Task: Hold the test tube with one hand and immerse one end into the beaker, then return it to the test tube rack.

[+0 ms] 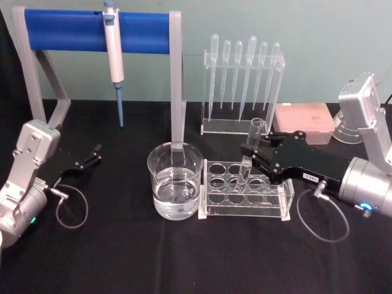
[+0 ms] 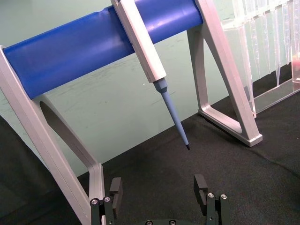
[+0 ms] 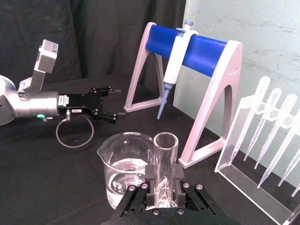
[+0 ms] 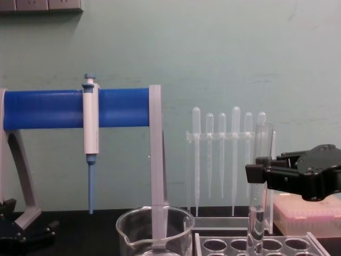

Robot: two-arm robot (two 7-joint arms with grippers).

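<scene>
At centre frame my right gripper clamped one tube over the rack; one beaker beside; left gripper gaped, lower left.

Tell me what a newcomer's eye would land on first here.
First, the right claw shut on the upright test tube, whose lower end hangs over the clear rack beside the beaker of clear liquid. Then the blue stand at the back left with a pipettor hanging from it. The left claw waits open at the left.
</scene>
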